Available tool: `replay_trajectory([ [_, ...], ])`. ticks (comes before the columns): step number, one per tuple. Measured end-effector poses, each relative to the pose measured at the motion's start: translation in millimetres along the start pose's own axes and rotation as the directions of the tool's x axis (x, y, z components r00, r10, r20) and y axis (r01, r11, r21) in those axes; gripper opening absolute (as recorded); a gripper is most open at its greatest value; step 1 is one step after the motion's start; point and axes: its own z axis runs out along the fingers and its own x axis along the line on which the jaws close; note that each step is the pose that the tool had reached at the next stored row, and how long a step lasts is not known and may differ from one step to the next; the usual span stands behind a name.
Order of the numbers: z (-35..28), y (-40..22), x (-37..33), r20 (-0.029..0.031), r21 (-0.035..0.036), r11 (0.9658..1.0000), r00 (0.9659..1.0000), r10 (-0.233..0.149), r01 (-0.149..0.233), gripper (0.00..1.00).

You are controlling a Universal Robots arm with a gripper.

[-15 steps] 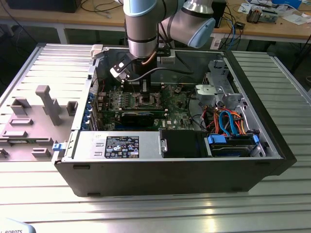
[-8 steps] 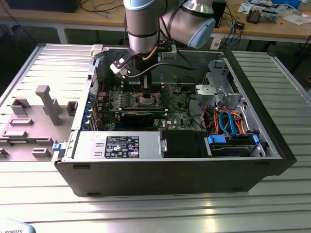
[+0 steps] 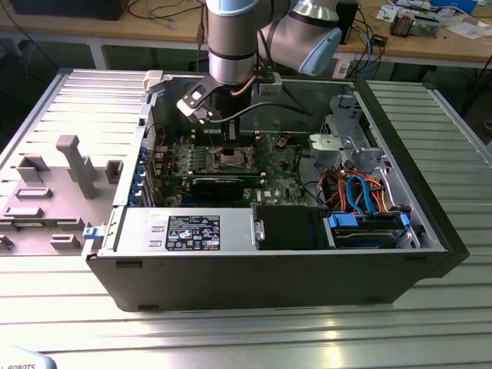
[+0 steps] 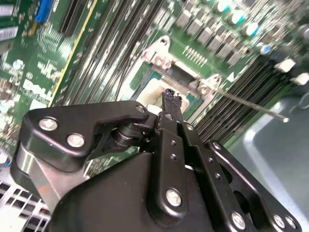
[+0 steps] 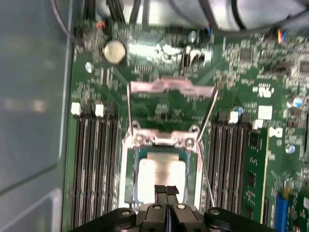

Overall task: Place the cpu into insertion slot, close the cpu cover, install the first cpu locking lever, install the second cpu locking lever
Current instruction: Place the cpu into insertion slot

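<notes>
The cpu (image 5: pixel 161 175) lies flat in the insertion slot (image 5: pixel 128 169) on the green board, its silver-grey top facing up. It is also in the second wrist view as a pale patch (image 4: pixel 150 92). My gripper (image 5: pixel 166 190) hangs just over the chip's near edge with its black fingers pressed together and nothing between them. The cpu cover (image 5: pixel 169 86) stands raised off the slot on its hinged edge, board showing through its window. A thin locking lever (image 4: pixel 251 105) sticks out free beside the slot. In the exterior view my gripper (image 3: pixel 231 137) is down inside the case over the slot (image 3: pixel 231 159).
Long black memory slots (image 5: pixel 94 159) run along both sides of the socket. The open computer case (image 3: pixel 430 223) holds a power supply (image 3: pixel 192 231) at the front, and a drive cage with orange and blue cables (image 3: pixel 361 192) on the exterior view's right. A grey case wall (image 5: pixel 34 96) is close by.
</notes>
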Motion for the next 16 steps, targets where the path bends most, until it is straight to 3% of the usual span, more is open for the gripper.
replay_trajectory([
  [5,-5.3,3.1,-0.3,0.0021,0.0073,1.0000,1.0000,0.000,0.000,0.11],
  [16,-23.7,3.4,-0.7,0.0020,0.0074,1.0000,1.0000,0.000,0.000,0.11],
])
